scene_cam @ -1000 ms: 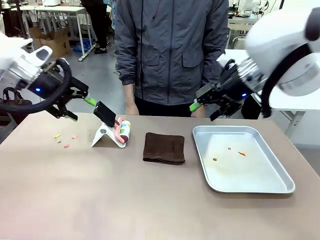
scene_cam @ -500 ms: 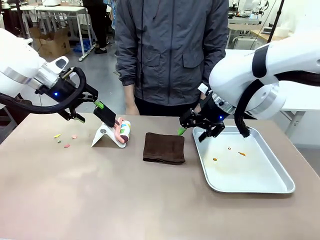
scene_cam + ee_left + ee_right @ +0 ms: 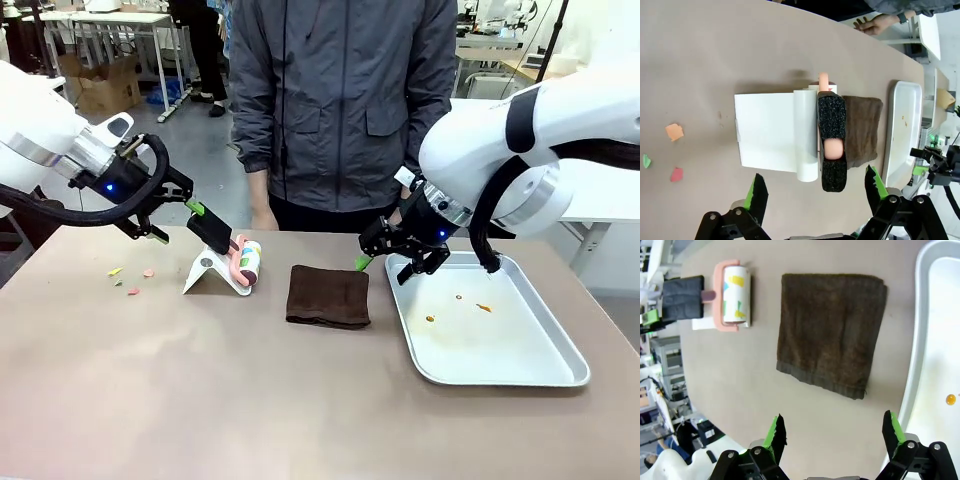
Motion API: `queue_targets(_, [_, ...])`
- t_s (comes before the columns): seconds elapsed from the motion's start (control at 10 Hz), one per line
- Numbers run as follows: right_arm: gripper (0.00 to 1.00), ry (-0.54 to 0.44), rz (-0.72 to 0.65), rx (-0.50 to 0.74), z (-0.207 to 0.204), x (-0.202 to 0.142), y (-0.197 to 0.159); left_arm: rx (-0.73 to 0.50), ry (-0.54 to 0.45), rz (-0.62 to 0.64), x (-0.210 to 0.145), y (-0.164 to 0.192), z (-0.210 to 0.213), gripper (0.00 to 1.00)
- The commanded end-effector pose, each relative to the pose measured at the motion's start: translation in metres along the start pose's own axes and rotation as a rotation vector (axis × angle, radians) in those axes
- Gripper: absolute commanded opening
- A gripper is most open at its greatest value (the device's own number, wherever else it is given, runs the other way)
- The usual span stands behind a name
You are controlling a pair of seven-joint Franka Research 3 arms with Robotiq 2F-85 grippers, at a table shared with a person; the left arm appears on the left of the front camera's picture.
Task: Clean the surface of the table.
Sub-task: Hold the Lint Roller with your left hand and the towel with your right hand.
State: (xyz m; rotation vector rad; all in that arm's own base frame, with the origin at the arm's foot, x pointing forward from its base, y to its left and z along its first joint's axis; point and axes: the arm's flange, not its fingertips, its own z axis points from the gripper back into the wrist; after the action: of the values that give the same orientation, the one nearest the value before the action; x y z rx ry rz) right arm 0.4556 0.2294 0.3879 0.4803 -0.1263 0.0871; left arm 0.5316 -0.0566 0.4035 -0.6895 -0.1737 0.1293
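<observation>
The brown-taupe table (image 3: 200,400) carries a lint roller (image 3: 246,262) with a pink frame and a black foam handle (image 3: 832,145), leaning on a white stand (image 3: 205,270). My left gripper (image 3: 180,222) is open, and in the left wrist view its fingers straddle the handle's end (image 3: 815,190) without touching it. A folded dark brown cloth (image 3: 328,295) lies mid-table. My right gripper (image 3: 388,262) hovers open between the cloth's far right corner and the tray; the right wrist view shows the cloth (image 3: 832,332) ahead of its spread fingers (image 3: 834,435).
A silver tray (image 3: 520,375) with small orange-brown stains sits at the right. Several small coloured paper scraps (image 3: 130,280) lie on the table left of the stand. A person in a grey jacket (image 3: 340,110) stands at the far edge.
The right arm swung down and left from above the tray's far side to beside the cloth. The left gripper moved right, closer to the roller handle. Both have held still for the last half second.
</observation>
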Motion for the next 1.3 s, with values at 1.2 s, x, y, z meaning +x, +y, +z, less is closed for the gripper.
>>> queue_targets(1.2, [1.0,0.093,-0.289,-0.329,-0.123,0.082,0.033,-0.054,0.018,0.026,0.016,-0.018,-0.031,1.0])
